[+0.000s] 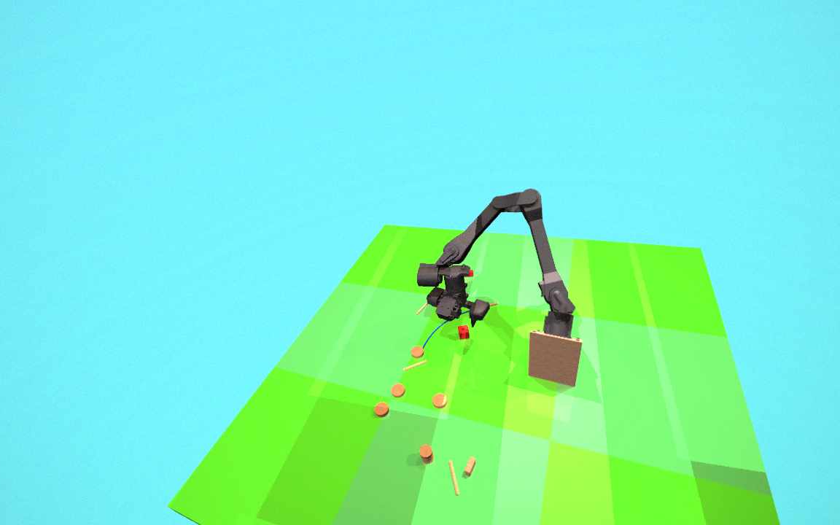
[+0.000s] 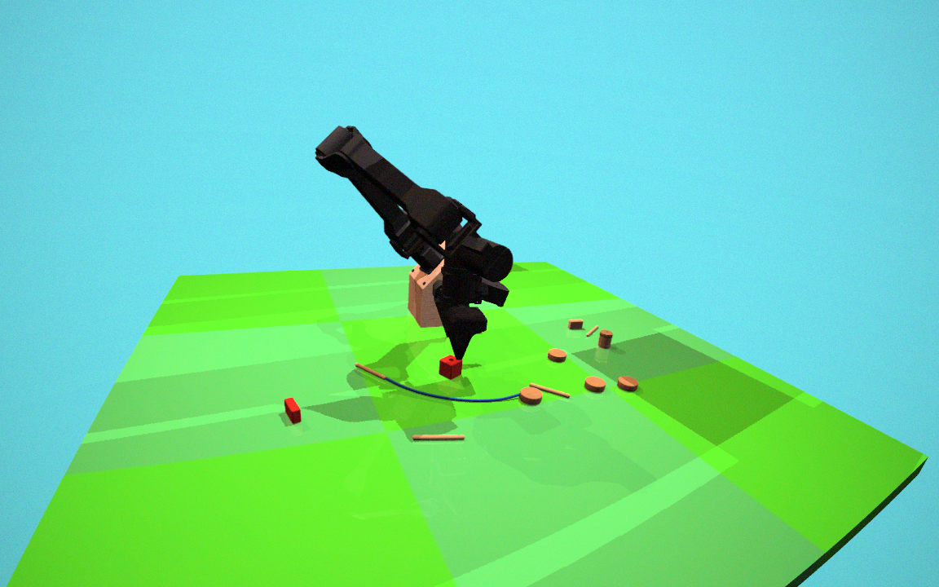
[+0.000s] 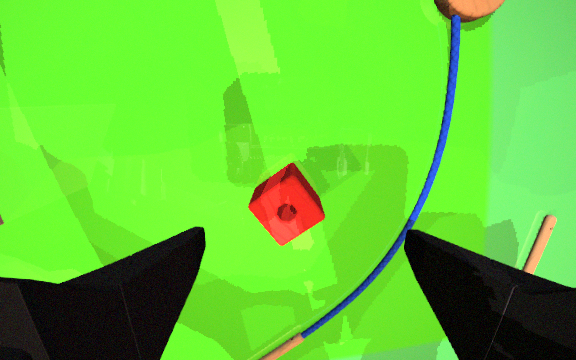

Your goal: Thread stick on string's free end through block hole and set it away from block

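Note:
The red block sits on the table, with a round hole visible in its top. The wooden button holds one end of the blue string, which curves past the block. The stick on its free end lies on the table; the arm partly hides it in the top view. My gripper is open and empty, pointing down above the table. In the wrist view the block shows between the fingertips, and the right fingertip overlaps the string.
Loose sticks lie near the button and beyond the string. Wooden discs, a cylinder and a small wooden piece stand farther off. A small red piece lies behind the arm. The pedestal carries the arm.

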You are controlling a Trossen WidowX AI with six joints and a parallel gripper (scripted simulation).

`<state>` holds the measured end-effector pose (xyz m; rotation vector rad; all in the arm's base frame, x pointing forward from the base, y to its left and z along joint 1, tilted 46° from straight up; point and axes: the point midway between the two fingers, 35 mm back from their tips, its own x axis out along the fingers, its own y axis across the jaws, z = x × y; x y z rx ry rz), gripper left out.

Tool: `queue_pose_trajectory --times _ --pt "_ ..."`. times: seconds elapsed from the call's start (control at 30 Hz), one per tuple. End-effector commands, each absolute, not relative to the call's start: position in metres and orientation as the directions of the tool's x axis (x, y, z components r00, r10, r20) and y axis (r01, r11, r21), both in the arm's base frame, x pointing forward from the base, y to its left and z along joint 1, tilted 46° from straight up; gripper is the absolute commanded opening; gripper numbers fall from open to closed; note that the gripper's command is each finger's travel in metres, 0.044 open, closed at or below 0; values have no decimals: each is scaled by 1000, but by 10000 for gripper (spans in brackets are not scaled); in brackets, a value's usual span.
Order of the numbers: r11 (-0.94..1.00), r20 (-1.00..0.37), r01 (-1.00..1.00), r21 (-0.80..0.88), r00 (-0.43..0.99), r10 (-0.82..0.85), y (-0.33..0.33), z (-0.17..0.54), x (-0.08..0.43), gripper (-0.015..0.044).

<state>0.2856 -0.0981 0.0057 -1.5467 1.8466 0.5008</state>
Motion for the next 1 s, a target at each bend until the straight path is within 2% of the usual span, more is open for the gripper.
queue_pose_trajectory --times 0.0,0.1,0.2,0.33,0.43,0.63,0.97 --pt "237 -696 -962 -139 -75 -714 -99 6 285 440" --pt "376 -696 -880 -291 -75 -714 -98 7 284 440" --pt "528 -697 -711 -465 -75 -714 -96 9 284 440" --pt "662 -697 -397 -635 -75 -713 -94 11 283 440" --pt "700 -697 -121 -704 -75 -713 -92 12 282 440" --pt "615 -697 412 -673 -75 -713 -89 15 281 440" --pt "342 -697 831 -439 -75 -713 -86 18 279 440"
